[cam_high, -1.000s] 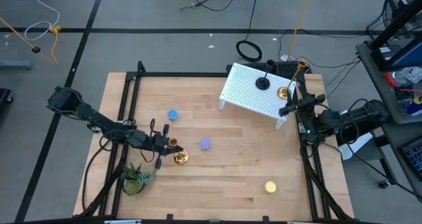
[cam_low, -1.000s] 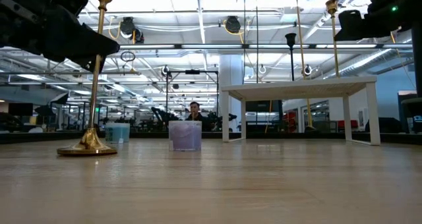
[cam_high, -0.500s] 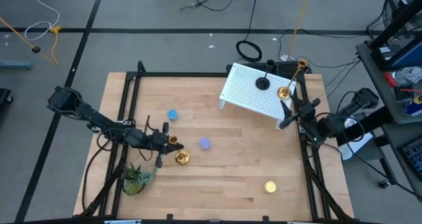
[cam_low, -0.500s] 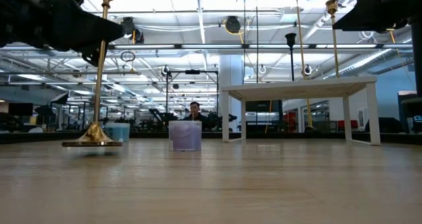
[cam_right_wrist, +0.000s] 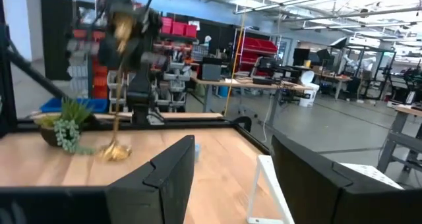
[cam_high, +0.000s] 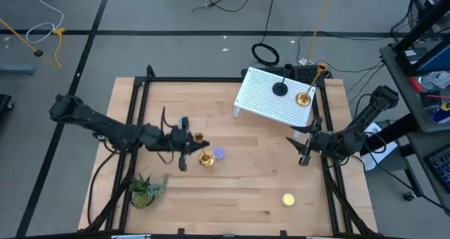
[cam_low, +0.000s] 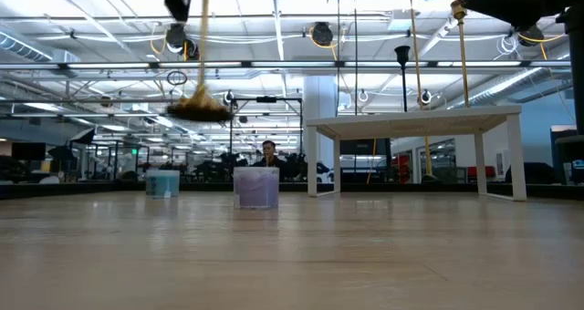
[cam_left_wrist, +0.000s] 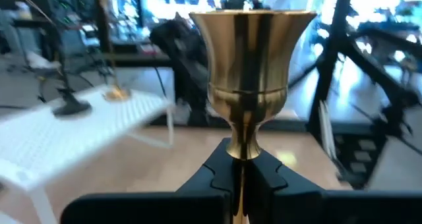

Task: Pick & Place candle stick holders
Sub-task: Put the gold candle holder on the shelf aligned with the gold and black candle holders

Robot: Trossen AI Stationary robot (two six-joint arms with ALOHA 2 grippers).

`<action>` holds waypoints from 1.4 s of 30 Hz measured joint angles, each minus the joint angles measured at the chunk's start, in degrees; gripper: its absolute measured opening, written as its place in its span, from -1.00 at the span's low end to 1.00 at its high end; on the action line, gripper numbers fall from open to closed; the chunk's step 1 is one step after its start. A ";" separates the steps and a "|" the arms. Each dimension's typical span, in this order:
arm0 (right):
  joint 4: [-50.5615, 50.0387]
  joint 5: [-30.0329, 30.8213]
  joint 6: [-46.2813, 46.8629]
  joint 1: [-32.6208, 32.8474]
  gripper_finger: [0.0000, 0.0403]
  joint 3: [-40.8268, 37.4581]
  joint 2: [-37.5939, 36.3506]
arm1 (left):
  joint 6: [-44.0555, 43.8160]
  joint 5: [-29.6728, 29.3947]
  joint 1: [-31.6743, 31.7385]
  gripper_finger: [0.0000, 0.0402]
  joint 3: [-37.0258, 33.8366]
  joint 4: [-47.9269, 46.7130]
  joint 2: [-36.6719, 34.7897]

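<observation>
The shiny brass candle stick holder with the round base and slim stem (cam_high: 204,157), which stood on the wooden table (cam_high: 260,190) a second ago, is now off the wood: in the low view its base (cam_low: 199,109) hangs high above the table top, tilted a little. It has also travelled right, from near the small green plant (cam_high: 144,188) to just left of the low round lilac holder (cam_high: 219,153). I judge the pick done and the carry toward the white perforated stand (cam_high: 271,98) under way.

The left gripper (cam_high: 184,143) reaches high and long across the table from the left edge, its fingers pinching the stem just under the cup (cam_left_wrist: 252,46).

The right gripper (cam_high: 304,142) has swung away from the stand, toward the near side along the table's right edge. Its fingers (cam_right_wrist: 165,178) are spread wide with nothing between them, and it points left across the table.

On the stand the second brass holder (cam_high: 304,97) and the black holder (cam_high: 280,89) stand upright. The blue holder (cam_high: 183,121) and the yellow holder (cam_high: 288,199) sit on the wood.
</observation>
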 joint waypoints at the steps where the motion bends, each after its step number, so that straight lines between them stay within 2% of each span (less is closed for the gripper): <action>1: 0.02 0.03 0.06 -0.04 -0.03 0.00 0.59 | -0.06 0.41 1.18 -0.94 1.50 -0.70 -0.02; 4: 0.00 0.05 0.65 -0.06 -0.03 0.00 2.01 | -1.51 2.84 5.57 -0.91 6.06 -3.69 0.02; 8: 0.00 0.01 0.86 -0.06 -0.03 0.00 3.41 | -0.88 6.96 12.87 -0.95 11.72 -4.47 3.22; 13: 0.04 0.03 1.31 -0.06 -0.03 0.00 4.70 | -0.77 18.68 22.69 -0.91 21.35 -4.76 11.38; 17: 0.20 0.07 1.33 -0.08 -0.03 0.00 5.10 | -1.06 30.77 29.07 -0.95 32.50 -6.36 21.35; 19: 0.38 -0.01 1.45 -0.09 -0.03 0.00 5.13 | -1.09 34.63 31.52 -0.94 38.84 -7.36 26.54; 22: 0.42 0.06 2.76 -0.09 -0.03 0.00 5.13 | -0.56 35.32 34.71 -0.90 47.17 -8.02 32.79; 25: 0.42 -0.01 3.02 -0.09 -0.03 0.00 5.14 | 0.44 37.01 37.76 -0.94 53.90 -7.94 38.00; 30: 0.43 -0.01 2.98 -0.09 -0.03 0.00 5.14 | -0.82 39.85 42.43 -0.89 61.81 -9.38 45.09; 35: 0.37 -0.01 3.82 -0.11 -0.03 0.00 5.50 | -2.71 41.72 46.68 -0.88 65.87 -9.45 50.87; 38: 0.26 -0.01 4.11 -0.11 -0.03 0.00 6.01 | -2.73 42.23 48.52 -0.95 66.27 -6.79 53.48; 42: 0.24 -0.01 4.28 -0.11 -0.03 0.00 6.86 | -4.17 42.39 50.21 -0.90 66.35 -3.48 55.03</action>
